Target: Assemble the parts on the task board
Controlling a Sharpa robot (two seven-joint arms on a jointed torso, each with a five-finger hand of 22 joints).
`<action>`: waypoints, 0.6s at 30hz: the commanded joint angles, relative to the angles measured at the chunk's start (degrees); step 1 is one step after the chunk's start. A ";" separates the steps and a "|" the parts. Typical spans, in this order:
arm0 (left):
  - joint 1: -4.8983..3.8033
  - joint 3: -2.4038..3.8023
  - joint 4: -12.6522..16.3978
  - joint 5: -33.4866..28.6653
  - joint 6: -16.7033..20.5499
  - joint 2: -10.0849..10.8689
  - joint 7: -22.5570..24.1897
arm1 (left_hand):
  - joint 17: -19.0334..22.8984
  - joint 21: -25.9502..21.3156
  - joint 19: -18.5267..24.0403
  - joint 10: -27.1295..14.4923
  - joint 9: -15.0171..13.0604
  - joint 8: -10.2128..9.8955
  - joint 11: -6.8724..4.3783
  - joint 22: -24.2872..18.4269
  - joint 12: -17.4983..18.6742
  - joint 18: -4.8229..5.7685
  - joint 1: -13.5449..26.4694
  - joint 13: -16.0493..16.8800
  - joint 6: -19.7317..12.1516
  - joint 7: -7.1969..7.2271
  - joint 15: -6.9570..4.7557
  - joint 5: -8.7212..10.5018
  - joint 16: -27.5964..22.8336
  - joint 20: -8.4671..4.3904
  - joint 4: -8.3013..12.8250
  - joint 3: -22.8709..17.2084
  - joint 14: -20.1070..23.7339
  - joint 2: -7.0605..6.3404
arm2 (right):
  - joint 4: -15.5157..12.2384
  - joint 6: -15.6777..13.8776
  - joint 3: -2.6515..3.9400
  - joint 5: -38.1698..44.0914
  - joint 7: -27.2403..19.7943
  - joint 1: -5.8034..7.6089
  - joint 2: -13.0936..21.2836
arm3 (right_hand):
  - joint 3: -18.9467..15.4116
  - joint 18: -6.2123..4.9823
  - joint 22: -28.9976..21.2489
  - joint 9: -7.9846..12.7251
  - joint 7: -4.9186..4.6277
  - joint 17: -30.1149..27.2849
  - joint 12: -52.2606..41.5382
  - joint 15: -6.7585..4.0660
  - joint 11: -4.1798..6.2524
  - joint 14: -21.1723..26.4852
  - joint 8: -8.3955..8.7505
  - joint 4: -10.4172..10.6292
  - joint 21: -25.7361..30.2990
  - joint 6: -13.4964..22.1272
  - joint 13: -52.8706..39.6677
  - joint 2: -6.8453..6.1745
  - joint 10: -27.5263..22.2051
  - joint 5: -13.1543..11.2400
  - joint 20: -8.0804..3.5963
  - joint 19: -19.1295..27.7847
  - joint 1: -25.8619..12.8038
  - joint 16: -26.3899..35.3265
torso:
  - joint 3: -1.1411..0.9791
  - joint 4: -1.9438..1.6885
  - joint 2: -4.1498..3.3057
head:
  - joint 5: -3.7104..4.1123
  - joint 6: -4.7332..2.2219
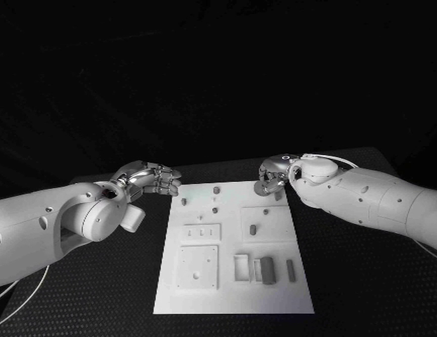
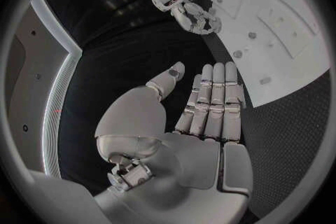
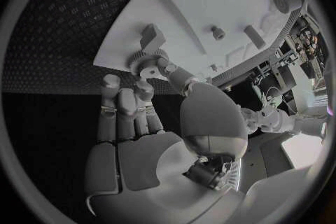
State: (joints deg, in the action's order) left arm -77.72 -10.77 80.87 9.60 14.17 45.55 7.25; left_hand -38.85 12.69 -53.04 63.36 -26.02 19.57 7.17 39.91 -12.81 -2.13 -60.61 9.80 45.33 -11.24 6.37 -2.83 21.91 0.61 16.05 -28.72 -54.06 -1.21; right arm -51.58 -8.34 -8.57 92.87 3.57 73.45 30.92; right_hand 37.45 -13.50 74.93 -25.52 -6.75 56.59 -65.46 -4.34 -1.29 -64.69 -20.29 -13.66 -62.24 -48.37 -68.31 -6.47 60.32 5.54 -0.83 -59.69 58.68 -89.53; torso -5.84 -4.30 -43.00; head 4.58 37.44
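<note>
The white task board (image 1: 234, 295) lies lengthwise in the middle of the black table. My right hand (image 1: 272, 176) is at the board's far right corner. There its thumb and a fingertip (image 3: 144, 88) close on a small toothed gear (image 3: 140, 59) at the board's edge. My left hand (image 1: 153, 177) hovers just off the board's far left corner. In the left wrist view the left hand (image 2: 210, 106) holds nothing: its fingers are straight and side by side, and its thumb is apart. Dark parts (image 1: 267, 270) lie in a row near the board's near right side.
Small pegs (image 1: 218, 189) stand in the far part of the board, and square recessed plates (image 1: 199, 267) sit on its left half. Near the gear lie a block (image 3: 153, 37), a short stud (image 3: 218, 32) and a bar (image 3: 253, 36). Black table surrounds the board.
</note>
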 commanded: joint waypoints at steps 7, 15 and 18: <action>-0.06 0.05 0.26 0.15 -0.22 0.12 0.44 | -0.13 -0.40 -0.35 0.38 0.11 -0.26 -0.06 0.07 0.35 -0.71 0.13 0.07 0.38 -0.05 0.04 -0.19 -0.31 0.06 0.21 0.14 -0.40 0.04 | -1.78 -1.25 -0.28 3.32 2.10 -0.83 0.02 | 0.28 -1.50 0.78 -0.19 -0.37 -0.01 -0.25 -0.41 0.43 -0.86 -0.27 0.74 -0.33 -5.97 0.35 -0.66 0.13 -0.08 -0.12 -0.50 -0.58 -0.25 | -0.03 -1.27 0.01 | -0.09 -0.28; -0.06 0.06 0.43 0.15 -0.12 0.39 0.45 | -0.18 -0.42 -0.35 0.38 0.12 -0.27 -0.06 0.08 0.37 -0.71 0.12 0.08 0.39 -0.05 0.04 -0.19 -0.35 0.06 0.22 0.14 -0.41 0.03 | -5.63 -6.23 0.28 5.75 4.19 -0.27 0.35 | 0.44 -1.50 0.76 -0.27 -0.33 -0.10 -0.29 -0.49 0.48 -0.94 -0.22 0.92 -0.32 -5.99 0.56 -1.10 0.20 -0.09 -0.23 -0.64 -0.49 -0.25 | -0.02 -1.23 0.02 | -0.34 -0.46; -0.07 0.06 0.51 0.15 -0.05 0.42 0.47 | -0.19 -0.43 -0.35 0.38 0.13 -0.27 -0.06 0.09 0.38 -0.71 0.12 0.08 0.39 -0.05 0.04 -0.19 -0.37 0.06 0.22 0.15 -0.41 0.03 | -7.10 -8.02 0.40 6.64 5.20 -0.13 0.18 | 0.55 -1.50 0.74 -0.30 -0.32 -0.13 -0.29 -0.53 0.50 -1.03 -0.16 1.02 -0.31 -5.98 0.71 -1.46 0.25 -0.09 -0.30 -0.74 -0.40 -0.24 | -0.03 -1.21 0.00 | -0.52 -0.60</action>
State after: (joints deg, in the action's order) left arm -77.74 -10.75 81.16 9.61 14.21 46.01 7.25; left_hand -38.96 12.47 -53.04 63.36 -25.97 19.57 7.17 39.94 -12.81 -2.13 -60.61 9.79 45.33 -11.24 6.36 -2.83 21.91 0.61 16.05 -28.72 -54.05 -1.20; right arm -58.21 -12.92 -8.20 96.61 6.65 73.25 31.21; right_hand 37.96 -13.50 74.93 -25.77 -6.02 56.50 -65.45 -4.87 -0.82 -65.24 -20.29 -13.03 -62.24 -49.10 -67.64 -7.36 60.85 5.53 -0.92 -60.20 58.30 -89.53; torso -5.86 -4.28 -42.98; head 4.16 36.94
